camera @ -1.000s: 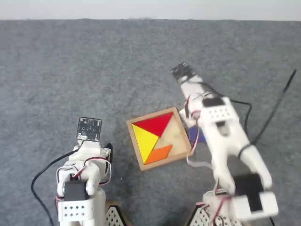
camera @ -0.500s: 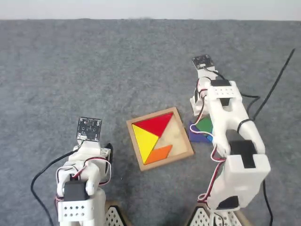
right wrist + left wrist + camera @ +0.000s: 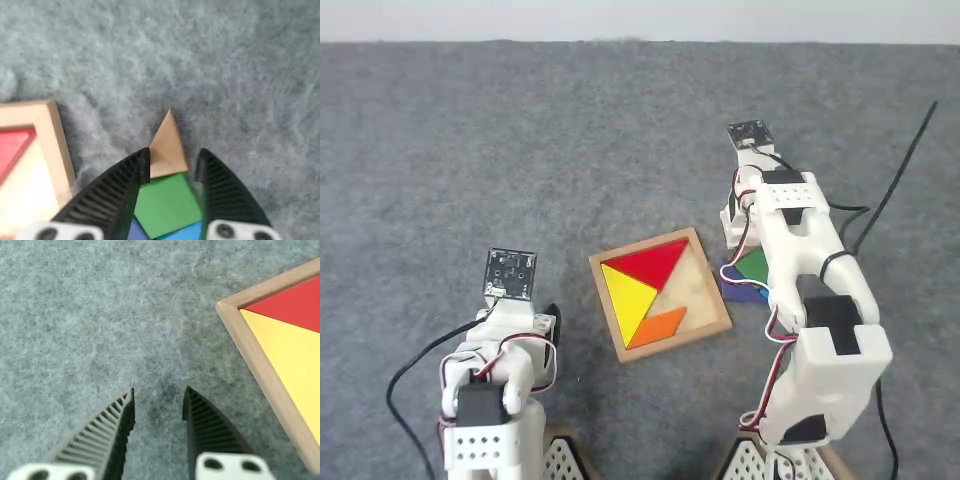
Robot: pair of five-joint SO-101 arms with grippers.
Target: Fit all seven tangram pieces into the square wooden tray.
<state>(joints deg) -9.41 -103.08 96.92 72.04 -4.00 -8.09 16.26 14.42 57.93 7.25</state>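
Tray (image 3: 607, 312) sits mid-tabletop (image 3: 470, 130), slightly rotated, with three pieces in. Red triangle (image 3: 650, 263) is at the far side, yellow triangle (image 3: 625, 293) runs along the left rim, and a small orange piece (image 3: 662, 325) is at the near edge. Rest of the tray floor is bare wood. Loose pieces lie on the grey felt just off the tray's right side: green piece (image 3: 754, 265) touching a blue one (image 3: 740, 293), and a tan triangle (image 3: 166, 142) butted against the green's far edge. Right tool (image 3: 172, 160) is low over that cluster, jaws partly open, straddling the tan triangle's base and gripping nothing. Can't tell if the fingers touch it. Left tool (image 3: 159, 392) hangs over bare felt near the tray's left corner, jaws a narrow gap apart, nothing between them.
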